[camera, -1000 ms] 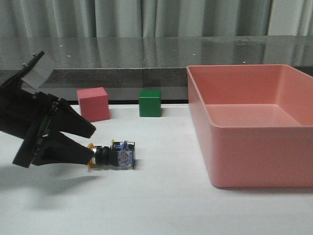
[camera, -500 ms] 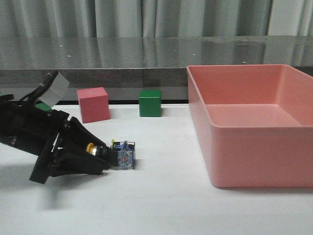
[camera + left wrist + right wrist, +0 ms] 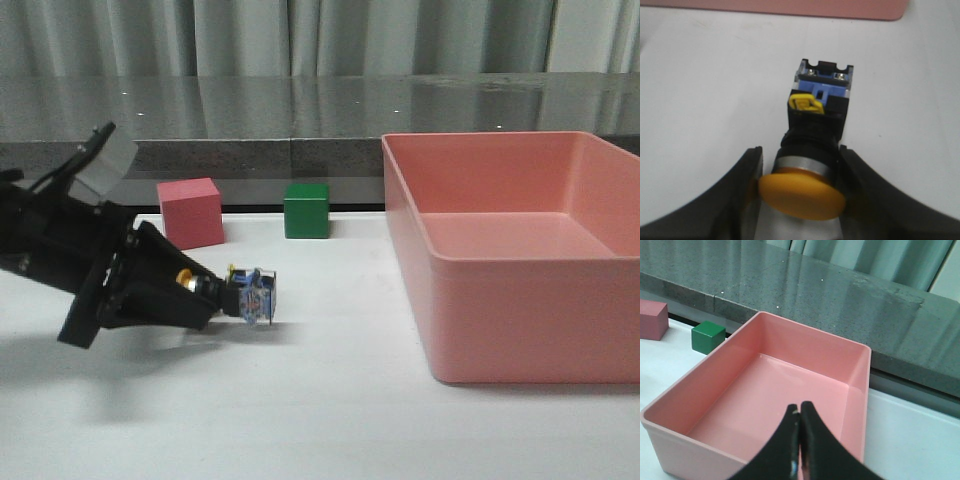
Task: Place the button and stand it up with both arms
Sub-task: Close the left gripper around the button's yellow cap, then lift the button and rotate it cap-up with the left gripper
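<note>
The button [image 3: 248,297] lies on its side, yellow cap toward my left gripper [image 3: 205,295], blue-black contact block pointing right. It hangs slightly above the white table, with a shadow under it. In the left wrist view the button [image 3: 817,120] shows its yellow cap [image 3: 802,195] and black collar pinched between the two black fingers [image 3: 751,172]; the left gripper [image 3: 800,167] is shut on it. My right gripper [image 3: 800,412] is shut with nothing in it, hovering in front of the pink bin [image 3: 805,327]. The right arm is outside the front view.
A large pink bin [image 3: 500,140] fills the right side of the table. A pink cube [image 3: 190,212] and a green cube [image 3: 306,210] stand at the back, behind the button. A dark stone ledge and curtains run along the far edge.
The left gripper slid forward over the button's cap end and closed on it. The button has risen a little off the table and tilted.
</note>
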